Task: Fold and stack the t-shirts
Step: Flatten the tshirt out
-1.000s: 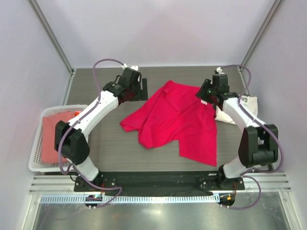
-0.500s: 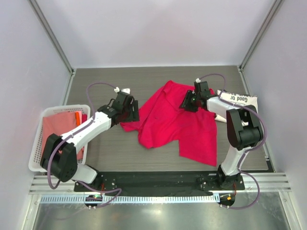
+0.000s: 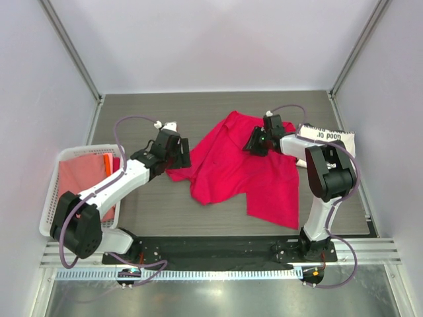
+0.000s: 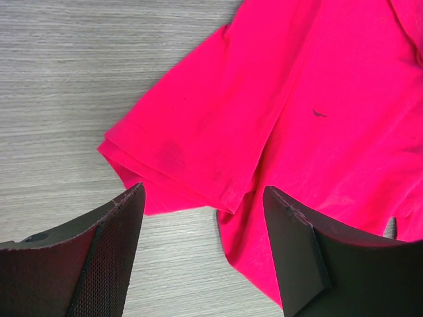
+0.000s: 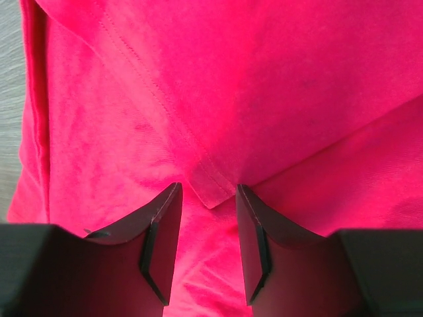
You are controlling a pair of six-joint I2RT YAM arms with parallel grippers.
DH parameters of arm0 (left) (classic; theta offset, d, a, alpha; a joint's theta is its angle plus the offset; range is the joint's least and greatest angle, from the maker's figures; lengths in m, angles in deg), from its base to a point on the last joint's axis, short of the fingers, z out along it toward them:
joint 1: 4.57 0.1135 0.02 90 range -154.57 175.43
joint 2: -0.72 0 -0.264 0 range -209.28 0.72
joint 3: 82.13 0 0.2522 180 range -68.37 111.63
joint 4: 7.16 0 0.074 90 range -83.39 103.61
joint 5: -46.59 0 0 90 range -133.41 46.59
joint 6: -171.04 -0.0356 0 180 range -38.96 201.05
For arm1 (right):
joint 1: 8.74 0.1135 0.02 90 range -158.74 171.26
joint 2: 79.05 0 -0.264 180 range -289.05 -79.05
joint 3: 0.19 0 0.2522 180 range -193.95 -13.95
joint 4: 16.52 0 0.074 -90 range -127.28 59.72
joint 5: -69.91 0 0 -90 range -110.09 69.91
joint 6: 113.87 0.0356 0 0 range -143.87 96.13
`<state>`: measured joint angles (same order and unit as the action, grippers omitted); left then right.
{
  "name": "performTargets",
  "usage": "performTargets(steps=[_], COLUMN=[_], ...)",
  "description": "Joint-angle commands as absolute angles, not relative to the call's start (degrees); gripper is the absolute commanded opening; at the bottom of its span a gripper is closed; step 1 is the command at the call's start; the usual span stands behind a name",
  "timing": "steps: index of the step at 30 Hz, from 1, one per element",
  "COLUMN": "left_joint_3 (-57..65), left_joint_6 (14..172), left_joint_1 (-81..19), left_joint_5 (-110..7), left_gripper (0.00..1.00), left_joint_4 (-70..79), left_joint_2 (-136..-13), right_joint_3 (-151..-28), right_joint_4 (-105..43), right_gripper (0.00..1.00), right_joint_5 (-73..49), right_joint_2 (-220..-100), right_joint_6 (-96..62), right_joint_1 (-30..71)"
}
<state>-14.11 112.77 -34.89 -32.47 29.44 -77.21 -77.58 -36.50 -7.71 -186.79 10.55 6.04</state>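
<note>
Two arms stretch low over the crimson t-shirt [image 3: 244,173], left pincer [image 4: 203,195] and right pincer [image 5: 207,191] both spread.

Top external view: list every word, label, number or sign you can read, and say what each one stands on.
"Good or": black lettering on the cream t-shirt at the right side of the table. It is small, so this reading is unsure, and any further print is hidden.
Crimson-pink t-shirt: no text. Both wrist views show plain cloth.
White lattice basket: nothing readable.
</note>
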Motion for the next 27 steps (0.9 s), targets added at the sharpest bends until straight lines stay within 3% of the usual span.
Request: performTargets(steps=[1, 10, 11, 14, 17, 23, 27], left_joint_3=[-14.7, -15.5, -15.6, -16.2, -16.9, -18.4, -20.2], left_joint_6=[113.6, 113.7, 113.7, 113.5, 113.1, 112.1, 109.9], left_joint_1=[-34.7, -34.7, -34.7, -34.7, -34.7, -34.9, -36.4], left_joint_5=[-31.5, -31.2, -31.1, -30.5, -29.7, -30.1, -31.2], left_gripper=[0.73, 0.72, 0.72, 0.71, 0.7, 0.7, 0.75], left_joint_4=[27.0, 26.4, 26.4, 26.0, 25.7, 23.6, 20.6], left_joint_2=[-75.0, -75.4, -75.3, -74.7, -74.2, -74.7, -74.5], right_joint_3=[-77.8, -78.6, -79.0, -80.0, -81.1, -83.3, -83.4], right_joint_4=[-34.4, -33.7, -33.7, -34.3, -35.7, -38.5, -39.3], right_gripper=[0.44, 0.43, 0.39, 0.14, 0.02, 0.01, 0.01], right_joint_5=[-8.3, -10.7, -11.1, -13.8, -15.6, -17.8, -19.1], right_joint_2=[-186.0, -187.7, -187.7, -186.8, -185.3, -183.0, -181.8], right_joint_6=[12.0, 12.4, 12.5, 12.1, 10.9, 7.5, 6.5], right_joint_1=[6.9, 7.6, 7.7, 7.6, 7.6, 7.7, 7.6])
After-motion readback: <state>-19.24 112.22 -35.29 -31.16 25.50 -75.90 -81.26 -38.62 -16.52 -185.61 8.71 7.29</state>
